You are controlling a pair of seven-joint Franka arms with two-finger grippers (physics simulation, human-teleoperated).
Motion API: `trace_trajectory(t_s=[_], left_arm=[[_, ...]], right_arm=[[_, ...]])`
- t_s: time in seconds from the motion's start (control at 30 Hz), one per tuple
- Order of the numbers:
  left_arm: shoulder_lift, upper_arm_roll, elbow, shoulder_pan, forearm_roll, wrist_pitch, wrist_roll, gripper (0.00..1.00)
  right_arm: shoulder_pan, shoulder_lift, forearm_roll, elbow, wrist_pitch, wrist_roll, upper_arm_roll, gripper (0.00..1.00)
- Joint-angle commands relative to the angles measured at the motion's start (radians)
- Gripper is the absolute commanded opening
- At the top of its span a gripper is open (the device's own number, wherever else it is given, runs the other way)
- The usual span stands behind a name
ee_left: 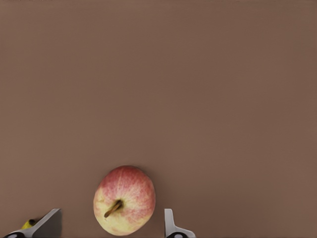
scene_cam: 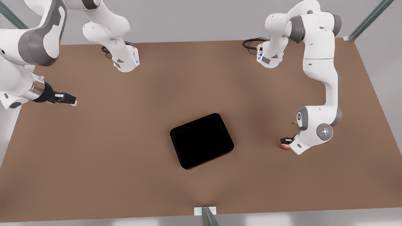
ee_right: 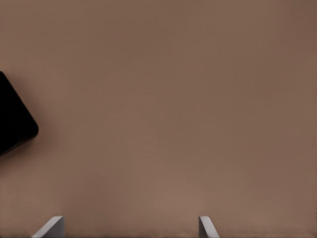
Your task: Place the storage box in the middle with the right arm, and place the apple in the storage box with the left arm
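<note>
Black and glossy, the storage box (scene_cam: 202, 141) lies flat near the middle of the brown table (scene_cam: 125, 150) in the front view, so its step looks done. The right gripper (scene_cam: 69, 99) hangs well away from the box at the front view's left, apparently waiting. The left gripper (scene_cam: 287, 140) is low over the apple (scene_cam: 284, 145) at the front view's right.

From the left wrist, the apple (ee_left: 124, 200) sits stem-up between the spread fingers (ee_left: 171, 223), neither pad touching it: a grasp being lined up, I judge.

From the right wrist, fingers (ee_right: 207, 227) stand apart over bare table, a box corner (ee_right: 12, 121) off to one side.
</note>
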Motion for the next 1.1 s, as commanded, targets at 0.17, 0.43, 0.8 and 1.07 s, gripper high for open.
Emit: trace_trajectory(t_s=[0.17, 0.43, 0.8, 1.07], left_arm=[[0.034, -0.001, -0.018, 0.0, 0.002, 0.055, -0.015, 1.0], [0.1, -0.008, -0.018, 0.001, 0.002, 0.064, -0.015, 1.0], [0.091, -0.011, -0.014, 0.0, 0.002, 0.064, -0.021, 0.63], [-0.044, -0.142, 0.195, -0.131, 0.014, -0.294, -0.43, 0.62]], right_arm=[[0.0, 0.004, -0.003, -0.008, -0.023, -0.086, -0.002, 1.0], [0.005, 0.011, -0.003, -0.011, -0.023, -0.085, -0.002, 1.0], [0.007, 0.019, -0.003, -0.019, -0.02, -0.086, -0.002, 1.0], [0.007, 0.025, -0.003, -0.018, -0.018, -0.086, -0.002, 1.0]])
